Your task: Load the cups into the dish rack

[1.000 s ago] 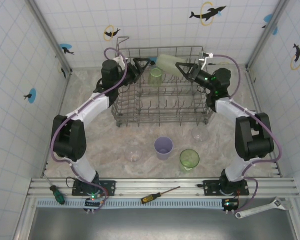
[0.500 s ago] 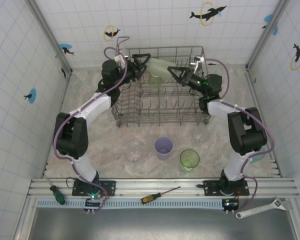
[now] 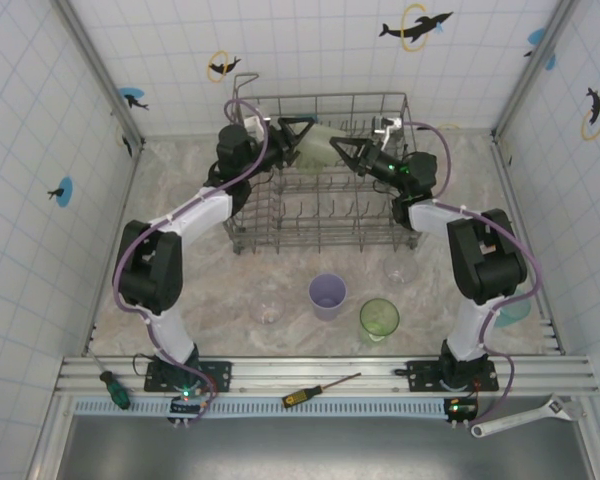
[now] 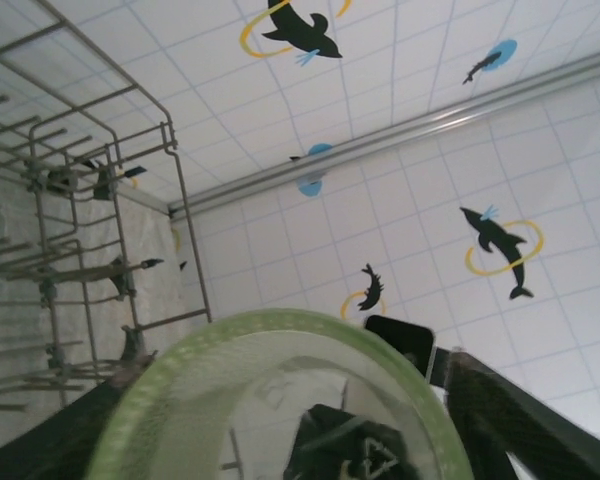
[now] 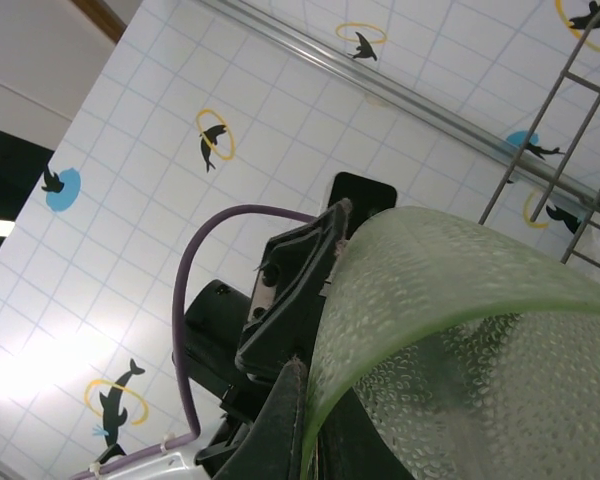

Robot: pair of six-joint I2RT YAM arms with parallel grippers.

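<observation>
At upper centre, over the dish rack (image 3: 320,228), we see the right claw (image 3: 340,150) pinching 1 pale green cup (image 3: 323,141). The left claw (image 3: 306,137) straddles it, and we cannot tell whether it grips.

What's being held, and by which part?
The pale green cup: the right gripper pinches its rim in its fingers. The left gripper straddles its other end; grip unclear.

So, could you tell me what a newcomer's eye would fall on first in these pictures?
Over the far end of the rack a green cup hangs on its side: the right gripper holds it and the left gripper has a finger on either side. Nearer, a lavender cup and a second green cup stand on the table.
</observation>
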